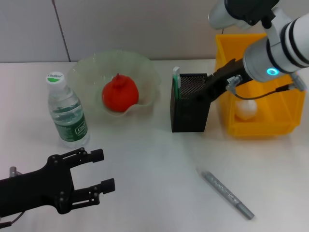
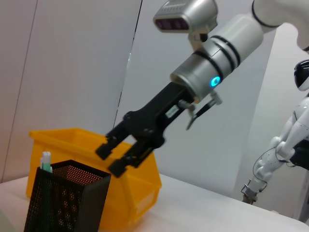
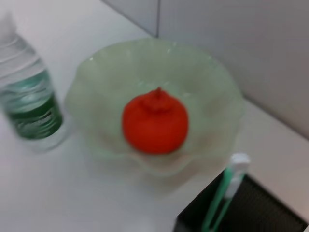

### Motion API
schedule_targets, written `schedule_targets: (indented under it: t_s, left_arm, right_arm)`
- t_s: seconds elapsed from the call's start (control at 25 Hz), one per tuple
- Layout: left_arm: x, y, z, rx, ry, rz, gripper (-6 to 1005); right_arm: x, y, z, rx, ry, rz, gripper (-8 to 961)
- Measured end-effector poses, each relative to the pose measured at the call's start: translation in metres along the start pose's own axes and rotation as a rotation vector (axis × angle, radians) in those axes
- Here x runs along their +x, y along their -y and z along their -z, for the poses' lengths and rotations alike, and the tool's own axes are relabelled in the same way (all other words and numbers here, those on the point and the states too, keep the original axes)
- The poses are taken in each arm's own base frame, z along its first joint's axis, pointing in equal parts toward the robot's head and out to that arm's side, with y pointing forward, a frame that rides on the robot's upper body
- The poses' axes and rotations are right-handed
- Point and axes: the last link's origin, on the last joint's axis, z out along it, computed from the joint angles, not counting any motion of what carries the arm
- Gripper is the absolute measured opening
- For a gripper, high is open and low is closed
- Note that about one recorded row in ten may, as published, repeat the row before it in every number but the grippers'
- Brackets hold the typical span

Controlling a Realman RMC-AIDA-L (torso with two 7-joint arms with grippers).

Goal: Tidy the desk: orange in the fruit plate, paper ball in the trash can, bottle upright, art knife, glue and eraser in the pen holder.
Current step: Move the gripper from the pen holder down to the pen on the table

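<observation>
A white bench [image 1: 154, 159] carries all the things, and a plain grey panelled wall stands behind it. Nearest to the robot, the left gripper [image 1: 104, 176] hangs low over the front left part of the bench; its two fingers are spread apart and hold nothing. To its right, the front middle of the bench is bare, and the grey art knife [image 1: 227, 194] lies flat there at an angle, well apart from everything else.

Farther back on the left, the bottle [image 1: 67, 111] stands upright with its cap on, just beside the fruit plate [image 1: 82, 72]. The orange [image 1: 119, 94] rests inside the plate.

In the middle stands the black mesh pen holder [image 1: 188, 116], with a green and white glue stick [image 1: 176, 79] upright in its left corner. The right gripper [image 2: 123, 154] hovers just above the open top of the holder; its fingers are parted a little and nothing is seen between them.

Behind and right of the holder, touching or almost touching it, is the yellow trash can [image 1: 227, 53], and the white paper ball [image 1: 245, 109] lies inside it.
</observation>
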Motion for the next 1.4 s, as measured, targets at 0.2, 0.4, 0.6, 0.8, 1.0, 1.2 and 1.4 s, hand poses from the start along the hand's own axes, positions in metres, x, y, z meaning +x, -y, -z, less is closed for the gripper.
schedule_targets:
  t_s: [0.2, 0.4, 0.6, 0.8, 1.0, 1.2, 1.4]
  left_arm:
    - [0.0, -0.003, 0.0, -0.021, 0.006, -0.013, 786]
    - [0.0, -0.004, 0.001, -0.032, 0.004, -0.029, 787]
    - [-0.001, -0.008, -0.002, -0.08, 0.037, -0.042, 787]
    - [-0.003, -0.01, -0.005, -0.105, 0.055, -0.041, 787]
    - [-0.006, -0.011, -0.006, -0.102, 0.059, -0.035, 787]
    - [-0.006, -0.011, -0.006, -0.101, 0.06, -0.038, 787]
    - [-0.009, -0.009, -0.005, -0.078, 0.071, -0.043, 787]
  right_arm:
    - [0.002, -0.017, 0.023, -0.031, -0.167, -0.023, 702]
    - [0.006, -0.021, 0.023, -0.036, -0.263, -0.04, 702]
    - [0.019, -0.027, 0.001, -0.077, -0.403, -0.055, 703]
    - [0.028, -0.031, -0.019, -0.085, -0.446, -0.053, 703]
    - [0.038, -0.039, -0.036, -0.12, -0.468, -0.064, 703]
    - [0.043, -0.045, -0.049, -0.137, -0.481, -0.06, 702]
    - [0.045, -0.047, -0.056, -0.13, -0.487, -0.056, 676]
